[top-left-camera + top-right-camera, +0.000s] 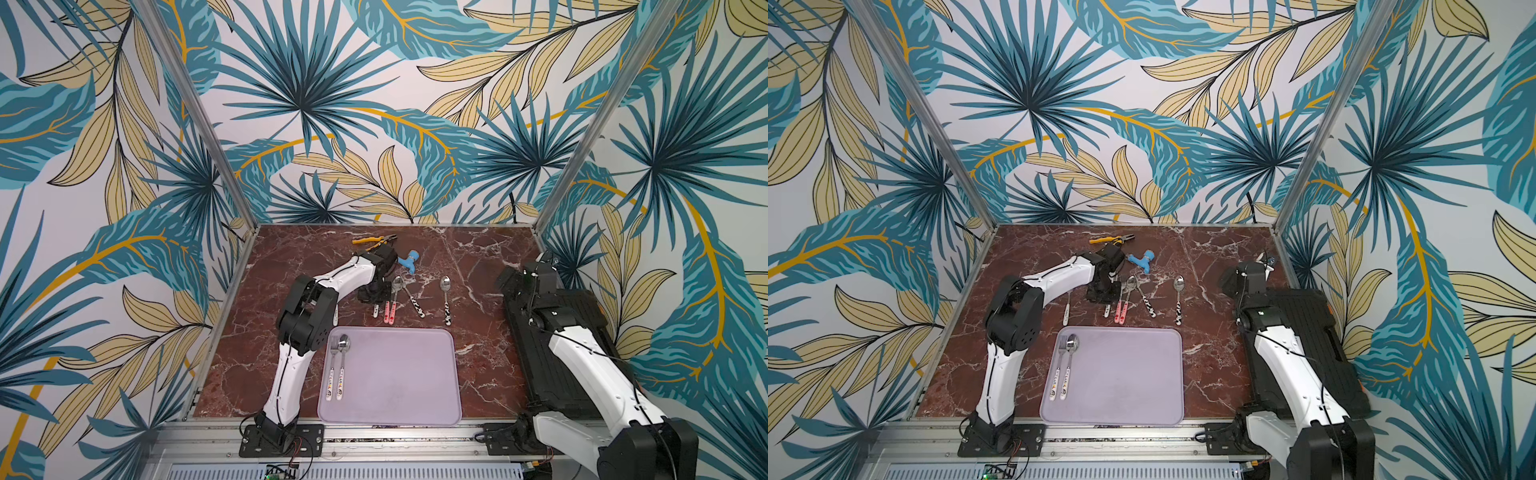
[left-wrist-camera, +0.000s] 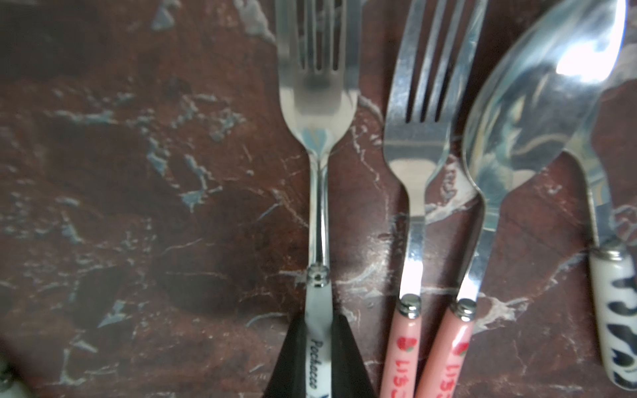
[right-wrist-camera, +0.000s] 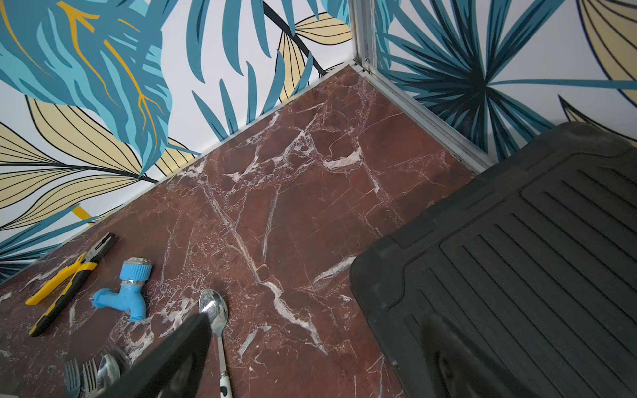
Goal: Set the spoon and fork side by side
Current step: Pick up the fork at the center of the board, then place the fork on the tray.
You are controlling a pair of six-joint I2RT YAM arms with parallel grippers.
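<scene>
My left gripper (image 2: 319, 320) clamps the white handle of a fork (image 2: 319, 103) at the far middle of the table (image 1: 478, 257), tines pointing far, handle near (the tray (image 1: 415, 374), its likely destination, lies nearer still); my right gripper (image 3: 317, 320) hangs wide open, well to the right.

Lighting was bright and even. The left wrist view was soft, with glare on the spoon (image 2: 531, 120); both top views bowed at edges.
</scene>
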